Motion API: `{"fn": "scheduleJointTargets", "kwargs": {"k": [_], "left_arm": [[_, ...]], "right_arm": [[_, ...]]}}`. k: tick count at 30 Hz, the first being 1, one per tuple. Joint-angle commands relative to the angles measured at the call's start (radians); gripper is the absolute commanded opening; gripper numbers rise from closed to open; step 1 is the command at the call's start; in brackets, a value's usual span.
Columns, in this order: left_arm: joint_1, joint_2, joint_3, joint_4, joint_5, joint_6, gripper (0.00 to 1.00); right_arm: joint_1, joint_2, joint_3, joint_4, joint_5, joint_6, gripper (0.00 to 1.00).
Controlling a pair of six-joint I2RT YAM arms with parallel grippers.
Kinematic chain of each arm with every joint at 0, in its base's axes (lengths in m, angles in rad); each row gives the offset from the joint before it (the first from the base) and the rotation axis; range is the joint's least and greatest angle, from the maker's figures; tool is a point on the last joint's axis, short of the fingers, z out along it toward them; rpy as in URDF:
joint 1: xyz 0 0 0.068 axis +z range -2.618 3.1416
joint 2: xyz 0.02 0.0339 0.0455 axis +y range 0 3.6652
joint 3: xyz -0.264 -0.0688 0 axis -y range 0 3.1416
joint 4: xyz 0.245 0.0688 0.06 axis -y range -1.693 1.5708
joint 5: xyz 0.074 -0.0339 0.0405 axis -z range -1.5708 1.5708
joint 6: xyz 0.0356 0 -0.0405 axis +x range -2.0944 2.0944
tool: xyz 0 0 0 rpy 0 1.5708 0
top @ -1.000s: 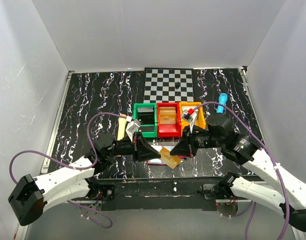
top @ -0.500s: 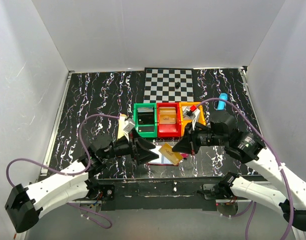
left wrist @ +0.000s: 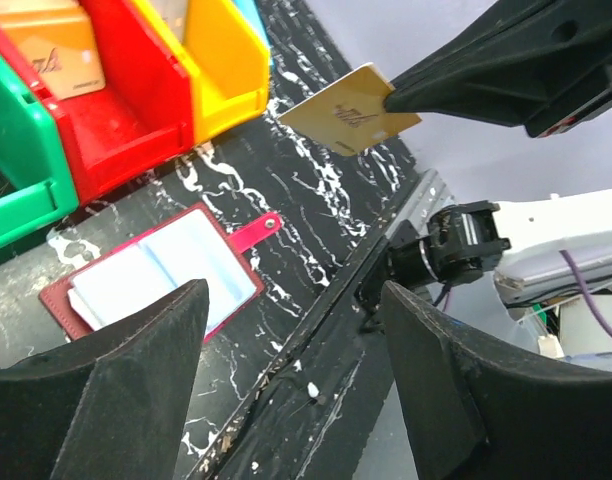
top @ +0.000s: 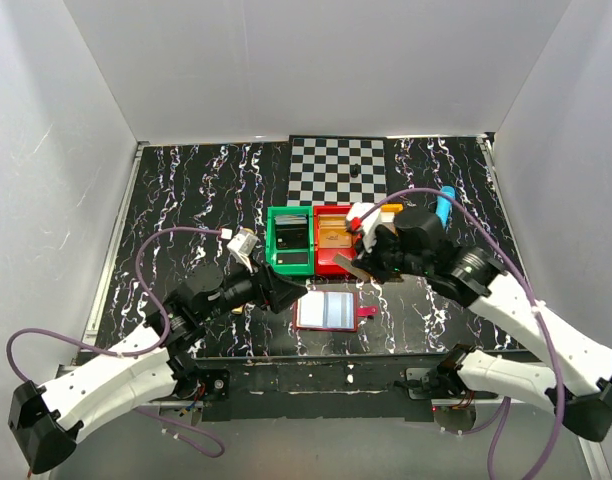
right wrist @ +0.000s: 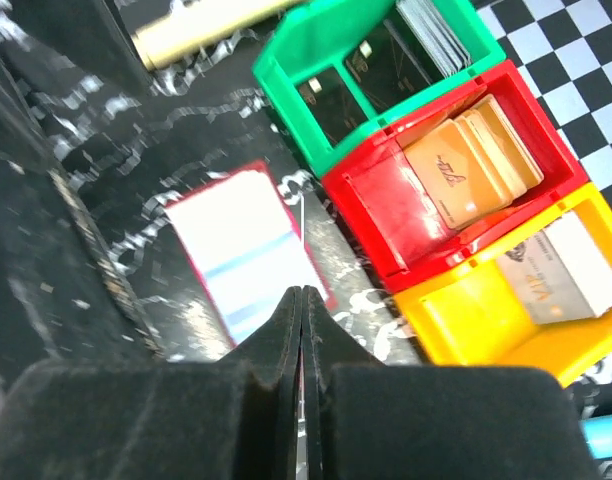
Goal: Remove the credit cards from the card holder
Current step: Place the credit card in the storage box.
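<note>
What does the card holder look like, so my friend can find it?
Find the row of coloured bins in the middle of the table. Right in front of them, on the near side, the card holder lies open and flat. Unlike the bins, it is a thin, pale blue-grey rectangle with a dark red border and a small red tab.

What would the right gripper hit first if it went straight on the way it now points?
Likely the green bin; the gold card pinched in the right gripper would touch first. Depth is unclear.
</note>
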Motion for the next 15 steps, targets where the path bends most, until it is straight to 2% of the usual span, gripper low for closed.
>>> {"fn": "scheduleJointTargets", "kwargs": {"k": [1, 3, 8, 15], "left_arm": [[0.013, 0.05, 0.022, -0.064, -0.079, -0.013, 0.67], [0.021, 0.1, 0.048, -0.103, -0.111, -0.024, 0.62], [0.103, 0.202, 0.074, -0.17, -0.133, -0.074, 0.44], [0.226, 0.258, 0.068, -0.17, -0.153, -0.101, 0.45]], "right_arm": [[-0.016, 0.111, 0.008, 0.067, -0.012, -0.372, 0.01], [-0.02, 0.174, 0.044, 0.061, -0.04, -0.442, 0.01], [-0.039, 0.273, 0.063, 0.165, -0.09, -0.54, 0.01], [-0.17, 0.359, 0.078, 0.234, -0.217, -0.585, 0.01]]}}
